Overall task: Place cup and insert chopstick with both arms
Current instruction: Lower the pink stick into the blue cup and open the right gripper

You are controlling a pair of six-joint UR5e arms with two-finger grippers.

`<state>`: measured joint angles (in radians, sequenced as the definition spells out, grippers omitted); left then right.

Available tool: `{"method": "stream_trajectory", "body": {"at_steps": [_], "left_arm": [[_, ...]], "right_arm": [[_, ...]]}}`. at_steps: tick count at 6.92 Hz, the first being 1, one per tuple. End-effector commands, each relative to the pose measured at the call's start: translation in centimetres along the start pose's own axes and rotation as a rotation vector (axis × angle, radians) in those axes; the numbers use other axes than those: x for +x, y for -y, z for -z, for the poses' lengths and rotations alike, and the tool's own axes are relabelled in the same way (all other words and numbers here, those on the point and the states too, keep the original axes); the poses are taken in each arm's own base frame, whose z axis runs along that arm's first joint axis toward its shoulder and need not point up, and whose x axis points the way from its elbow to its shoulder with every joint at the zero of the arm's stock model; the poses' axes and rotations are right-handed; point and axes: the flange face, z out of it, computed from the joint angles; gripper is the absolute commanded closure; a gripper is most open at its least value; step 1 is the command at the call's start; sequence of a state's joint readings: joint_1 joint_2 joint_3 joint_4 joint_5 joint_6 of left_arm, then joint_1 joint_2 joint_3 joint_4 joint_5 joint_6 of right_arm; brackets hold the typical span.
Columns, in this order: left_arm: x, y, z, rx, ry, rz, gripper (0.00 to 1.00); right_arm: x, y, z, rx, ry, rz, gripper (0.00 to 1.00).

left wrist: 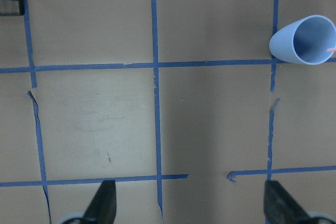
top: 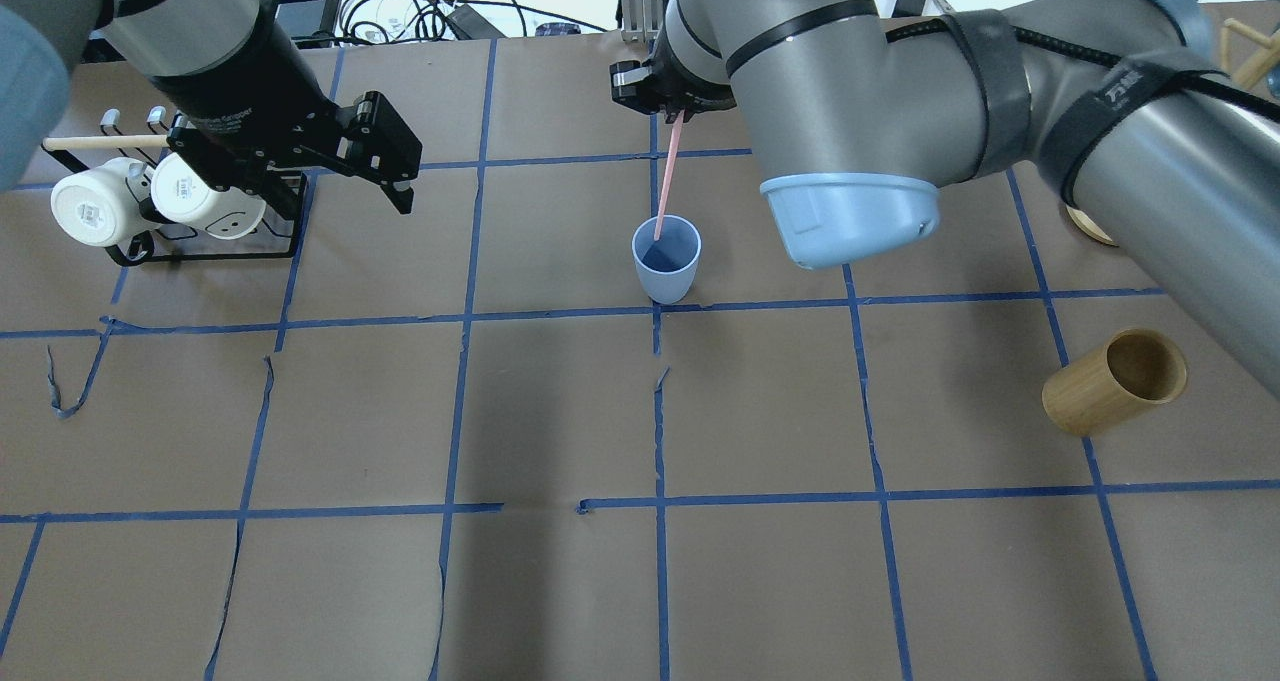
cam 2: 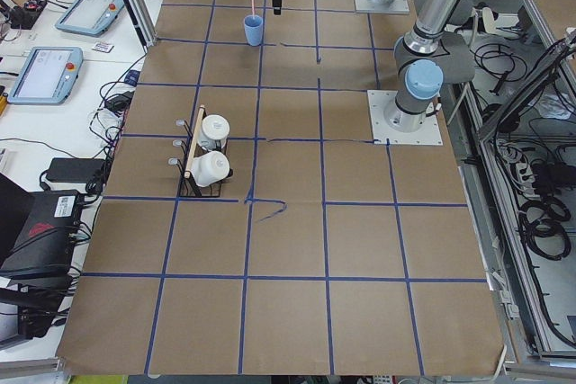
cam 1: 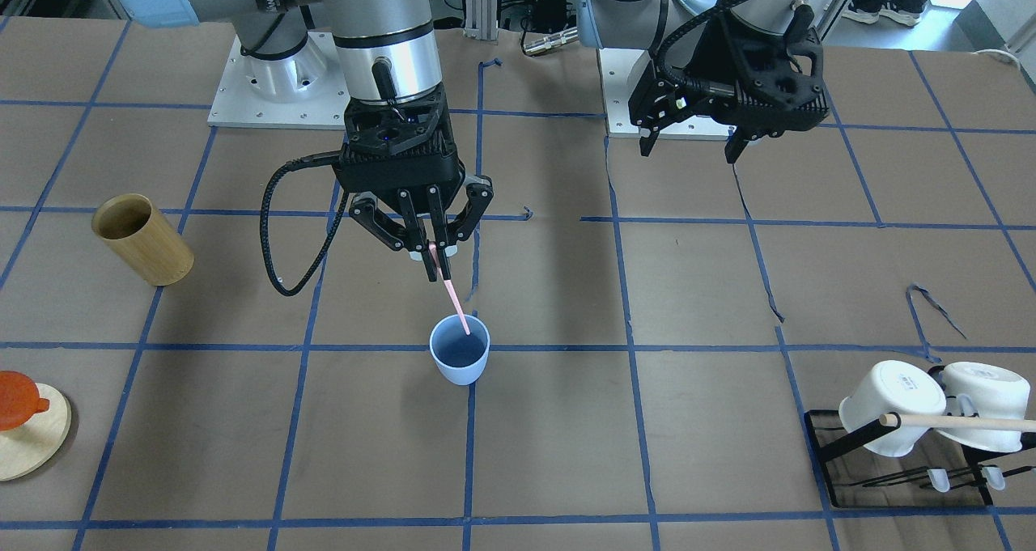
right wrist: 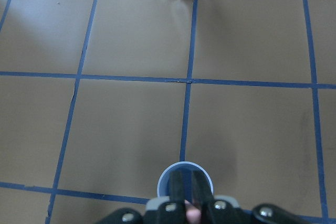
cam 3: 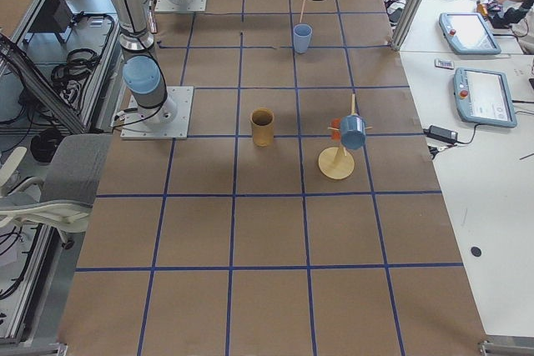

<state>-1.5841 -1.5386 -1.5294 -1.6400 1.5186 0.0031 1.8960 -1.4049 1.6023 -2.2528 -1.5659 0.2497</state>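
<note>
The right tool (cam 1: pixel 435 260) pinches the pink chopstick (cam 1: pixel 455 300), which stands nearly upright with its lower tip just above the blue cup (cam 1: pixel 460 366). The left tool (cam 1: pixel 688 151) hangs spread.

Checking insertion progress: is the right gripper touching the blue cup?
Apart. The front-facing view shows the right gripper above the blue cup with a visible gap; only the pink chopstick it holds reaches toward the cup.
</note>
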Motion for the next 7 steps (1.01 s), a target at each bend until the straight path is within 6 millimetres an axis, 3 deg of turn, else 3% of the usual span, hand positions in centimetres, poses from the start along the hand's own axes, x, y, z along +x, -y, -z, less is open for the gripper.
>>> {"method": "stream_trajectory", "body": {"at_steps": [1,3,4,6,7], "left_arm": [[-0.34,0.10,0.02,0.001,0.000,0.007,0.00],[-1.07,0.31,0.13,0.003,0.000,0.021,0.00],[-1.29,0.37,0.14,0.003,0.000,0.025,0.00],[-1.29,0.36,0.07,0.002,-0.001,0.026,0.00],[-1.28,0.37,0.14,0.003,-0.001,0.025,0.00]], "right_arm": [[0.16,-0.69,-0.62,-0.009,-0.001,0.004,1.00],[0.22,-0.95,-1.03,-0.005,0.002,0.009,1.00],[0.26,-1.12,-1.33,-0.001,0.003,0.010,0.89],[0.28,-1.09,-1.22,0.008,0.002,0.000,0.00],[0.28,-1.02,-1.05,0.008,0.000,0.000,0.00]]}}
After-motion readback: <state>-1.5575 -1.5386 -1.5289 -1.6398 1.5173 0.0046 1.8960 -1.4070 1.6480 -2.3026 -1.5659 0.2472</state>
